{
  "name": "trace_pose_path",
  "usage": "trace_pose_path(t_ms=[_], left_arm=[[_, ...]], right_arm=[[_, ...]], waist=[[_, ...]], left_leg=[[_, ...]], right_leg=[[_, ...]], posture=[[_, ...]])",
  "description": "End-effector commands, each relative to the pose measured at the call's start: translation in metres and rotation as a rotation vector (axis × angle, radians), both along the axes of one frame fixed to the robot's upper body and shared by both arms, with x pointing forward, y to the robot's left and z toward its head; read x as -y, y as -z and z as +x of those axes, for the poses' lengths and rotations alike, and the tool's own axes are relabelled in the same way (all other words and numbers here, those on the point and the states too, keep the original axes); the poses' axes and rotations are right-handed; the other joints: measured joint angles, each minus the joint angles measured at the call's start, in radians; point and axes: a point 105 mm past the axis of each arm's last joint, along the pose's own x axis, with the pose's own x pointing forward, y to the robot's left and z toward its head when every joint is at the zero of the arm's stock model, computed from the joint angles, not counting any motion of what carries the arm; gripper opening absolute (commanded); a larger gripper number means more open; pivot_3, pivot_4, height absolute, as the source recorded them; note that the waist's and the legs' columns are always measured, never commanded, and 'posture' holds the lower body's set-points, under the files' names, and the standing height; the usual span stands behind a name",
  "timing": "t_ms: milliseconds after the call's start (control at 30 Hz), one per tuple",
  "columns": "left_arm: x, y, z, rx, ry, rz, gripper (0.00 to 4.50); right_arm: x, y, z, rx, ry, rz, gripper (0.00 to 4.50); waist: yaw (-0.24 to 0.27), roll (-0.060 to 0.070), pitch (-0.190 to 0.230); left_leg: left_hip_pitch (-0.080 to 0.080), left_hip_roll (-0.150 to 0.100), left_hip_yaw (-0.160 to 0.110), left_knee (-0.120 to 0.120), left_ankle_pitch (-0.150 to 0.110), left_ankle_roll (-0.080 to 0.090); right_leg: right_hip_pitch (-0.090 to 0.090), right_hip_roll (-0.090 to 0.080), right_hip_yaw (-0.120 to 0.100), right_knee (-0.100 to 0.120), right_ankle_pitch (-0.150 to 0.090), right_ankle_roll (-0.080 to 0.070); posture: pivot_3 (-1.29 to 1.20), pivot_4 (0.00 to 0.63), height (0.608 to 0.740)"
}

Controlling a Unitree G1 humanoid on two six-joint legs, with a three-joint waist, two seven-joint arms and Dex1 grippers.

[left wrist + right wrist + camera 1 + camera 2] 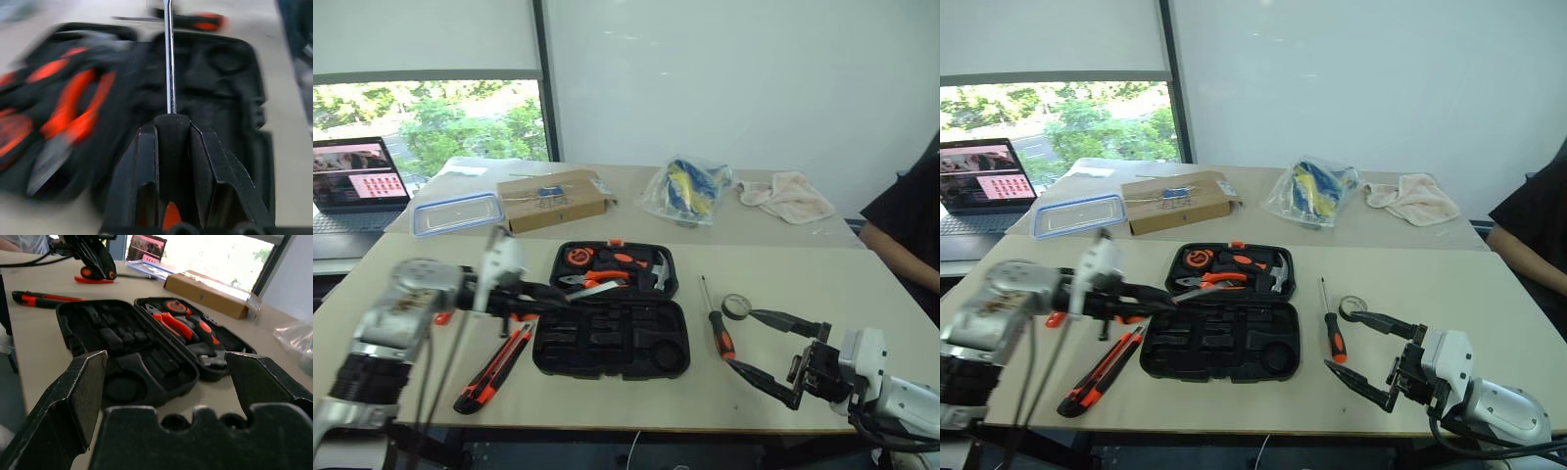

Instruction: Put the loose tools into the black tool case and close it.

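Nearest the camera, the right hand (781, 354) is held wide open just above the worktop (862, 294), next to a screwdriver (718, 331) and a small tape roll (736, 306). Another screwdriver (169, 63) is pinched in the left hand (172, 147), pointed over the open tool case (612, 328). A utility knife (495, 368) is left lying beside the case.

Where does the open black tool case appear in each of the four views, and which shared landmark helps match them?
Left eye view: black tool case, centre of the near table.
Right eye view: case, centre, slightly leftward.
Left wrist view: case, behind the held screwdriver.
Right wrist view: case, beyond the open right tool.
Landmark: orange-handled pliers in its lid half.
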Motion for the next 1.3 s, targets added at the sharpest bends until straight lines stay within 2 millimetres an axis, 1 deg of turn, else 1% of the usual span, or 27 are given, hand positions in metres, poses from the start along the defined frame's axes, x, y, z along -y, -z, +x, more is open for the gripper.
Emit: trace_pose_path(t_ms=[33, 100, 233, 333, 500, 567, 667, 900, 1033, 1200, 1300], left_arm=[[0.03, 0.004, 0.003, 0.076, 0.077, 0.105, 0.46], [0.037, 0.012, 0.01, 0.088, 0.082, 0.157, 0.46], [0.04, 0.018, 0.022, 0.13, 0.069, 0.236, 0.46], [0.033, 0.017, 0.031, 0.151, 0.055, 0.285, 0.46], [0.026, 0.009, 0.039, 0.169, 0.029, 0.281, 0.46], [0.026, 0.008, 0.041, 0.169, 0.024, 0.273, 0.46], [0.027, 0.013, 0.043, 0.182, 0.032, 0.298, 0.46], [0.034, 0.02, 0.052, 0.202, 0.022, 0.294, 0.46], [0.041, 0.027, 0.049, 0.176, 0.043, 0.279, 0.46], [0.04, 0.034, 0.045, 0.154, 0.049, 0.291, 0.46], [0.034, 0.039, 0.049, 0.185, 0.045, 0.354, 0.46]], right_arm=[[0.0, -0.007, -0.006, 0.063, 0.01, -0.004, 4.5], [-0.002, -0.005, -0.007, 0.068, 0.018, 0.006, 4.5], [-0.005, -0.004, -0.009, 0.077, 0.027, 0.019, 4.5], [-0.005, -0.002, -0.012, 0.082, 0.036, 0.029, 4.5], [-0.006, 0.001, -0.014, 0.08, 0.047, 0.035, 4.5], [-0.006, 0.002, -0.014, 0.081, 0.049, 0.038, 4.5], [-0.008, 0.002, -0.014, 0.08, 0.047, 0.04, 4.5], [-0.013, 0.0, -0.011, 0.083, 0.037, 0.051, 4.5], [-0.016, 0.0, -0.013, 0.08, 0.032, 0.057, 4.5], [-0.016, -0.001, -0.012, 0.079, 0.035, 0.058, 4.5], [-0.016, -0.001, -0.011, 0.081, 0.035, 0.06, 4.5]], waist=[[-0.003, 0.0, 0.0], [-0.002, 0.0, 0.0], [-0.004, 0.0, 0.0], [0.002, 0.0, 0.0], [0.003, 0.001, 0.001], [0.003, 0.001, 0.001], [0.003, 0.001, 0.001], [0.005, 0.001, 0.001], [0.004, 0.001, 0.001], [0.004, 0.001, 0.001], [0.004, 0.001, 0.001]], left_leg=[[0.0, 0.0, 0.0, 0.0, 0.0, 0.0], [0.0, 0.0, -0.001, -0.001, 0.0, 0.001], [0.001, 0.0, 0.001, 0.0, -0.001, 0.002], [0.002, 0.0, 0.001, 0.001, -0.001, 0.003], [0.001, 0.0, 0.0, 0.004, -0.004, 0.007], [0.0, 0.0, 0.0, 0.005, -0.005, 0.009], [0.0, 0.0, 0.001, 0.007, -0.006, 0.012], [-0.001, -0.001, 0.001, 0.007, -0.007, 0.013], [-0.001, -0.001, 0.001, 0.007, -0.007, 0.013], [-0.001, -0.001, 0.001, 0.007, -0.007, 0.013], [-0.001, -0.001, 0.001, 0.007, -0.007, 0.013]], right_leg=[[0.0, 0.001, 0.003, 0.0, 0.0, 0.0], [0.001, 0.001, 0.005, 0.001, 0.0, 0.0], [0.001, 0.001, 0.008, 0.001, 0.0, 0.001], [-0.002, 0.001, 0.008, 0.002, 0.0, 0.001], [-0.002, 0.0, 0.008, 0.001, -0.001, 0.003], [-0.002, 0.0, 0.008, 0.001, -0.001, 0.004], [-0.002, -0.001, 0.009, 0.0, -0.001, 0.006], [-0.001, -0.001, 0.009, -0.004, 0.0, 0.008], [-0.001, -0.001, 0.009, -0.004, 0.0, 0.009], [-0.001, -0.001, 0.009, -0.005, 0.0, 0.009], [-0.001, -0.001, 0.009, -0.005, 0.0, 0.009]], posture=[[0.0, 0.15, 0.74], [0.0, 0.15, 0.74], [0.0, 0.15, 0.74], [0.0, 0.15, 0.74], [0.0, 0.15, 0.74], [0.0, 0.15, 0.74], [0.0, 0.15, 0.74], [0.0, 0.15, 0.74], [0.0, 0.15, 0.74], [0.0, 0.15, 0.74], [0.0, 0.15, 0.74]])
